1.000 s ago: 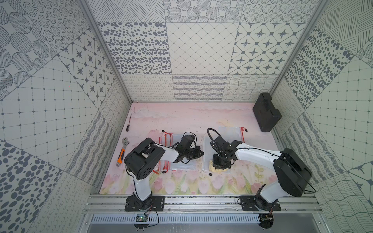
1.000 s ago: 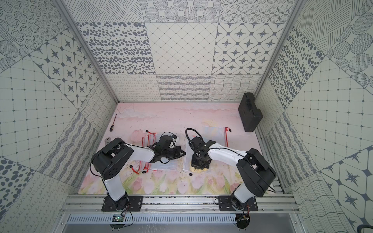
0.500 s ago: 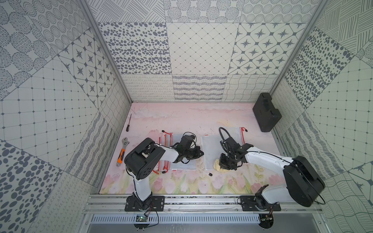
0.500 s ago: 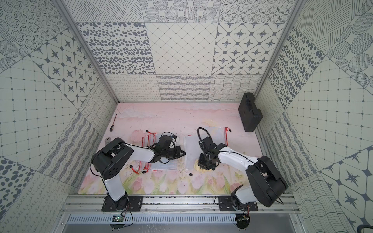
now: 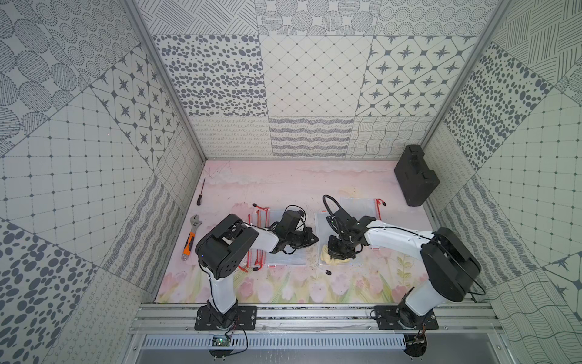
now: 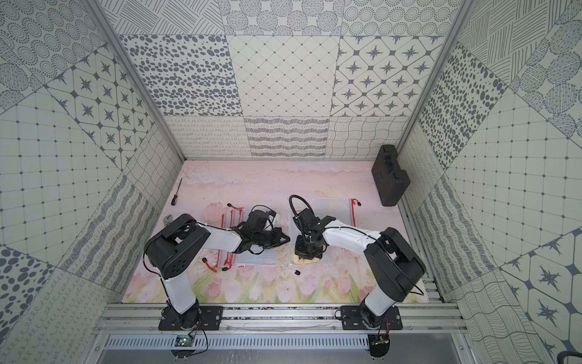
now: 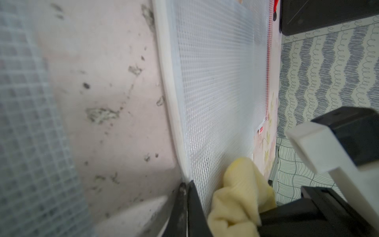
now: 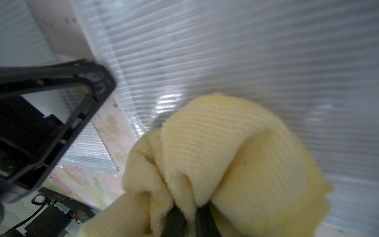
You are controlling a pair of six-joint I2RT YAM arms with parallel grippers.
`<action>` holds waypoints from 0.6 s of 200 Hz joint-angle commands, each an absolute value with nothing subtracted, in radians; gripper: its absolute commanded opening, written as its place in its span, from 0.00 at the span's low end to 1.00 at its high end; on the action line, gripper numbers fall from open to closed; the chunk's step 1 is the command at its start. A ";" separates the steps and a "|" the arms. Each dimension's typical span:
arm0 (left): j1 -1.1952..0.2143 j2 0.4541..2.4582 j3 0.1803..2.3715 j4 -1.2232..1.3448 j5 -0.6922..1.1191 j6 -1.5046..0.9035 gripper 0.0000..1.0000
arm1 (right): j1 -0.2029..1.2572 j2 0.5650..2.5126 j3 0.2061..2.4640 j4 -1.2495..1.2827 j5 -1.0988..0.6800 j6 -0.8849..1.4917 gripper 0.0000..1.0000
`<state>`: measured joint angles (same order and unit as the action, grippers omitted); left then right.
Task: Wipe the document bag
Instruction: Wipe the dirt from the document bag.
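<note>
The document bag (image 5: 321, 228), clear mesh with a white border, lies flat on the pink mat right of centre. My right gripper (image 5: 340, 252) is shut on a bunched yellow cloth (image 5: 333, 260) that presses on the bag's near left corner. The right wrist view shows the cloth (image 8: 225, 153) pinched between the black fingers and resting on the ribbed plastic (image 8: 246, 51). My left gripper (image 5: 314, 241) is shut, its tips (image 7: 186, 190) pressed against the bag's white left edge (image 7: 170, 102), close beside the cloth (image 7: 240, 195).
A stack of mesh bags with red zippers (image 5: 283, 257) lies under my left arm. Another bag (image 5: 362, 206) overlaps the wiped one at the back. A black case (image 5: 415, 175) stands back right. Screwdriver (image 5: 200, 192) and orange-handled wrench (image 5: 188, 245) lie left. A small black bit (image 5: 328, 271) lies in front of the wiped bag.
My right gripper swept the cloth to the right across the bag, then back left to the near left corner. The left arm has stayed put.
</note>
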<state>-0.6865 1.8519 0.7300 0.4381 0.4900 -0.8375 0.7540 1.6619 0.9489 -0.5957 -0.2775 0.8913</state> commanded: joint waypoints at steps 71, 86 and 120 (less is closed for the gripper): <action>-0.681 1.898 0.713 0.030 0.307 -0.820 0.00 | 0.261 1.355 0.612 -0.731 -0.244 0.708 0.00; -0.681 1.899 0.715 0.029 0.310 -0.819 0.00 | 0.231 1.330 0.614 -0.746 -0.248 0.691 0.00; -0.681 1.902 0.716 0.030 0.313 -0.817 0.00 | 0.439 1.404 0.753 -0.697 -0.224 0.810 0.00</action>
<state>-0.6865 1.8618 0.7349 0.4500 0.4931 -0.8371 0.2924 1.3365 0.6609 -0.6811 -0.2756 0.7567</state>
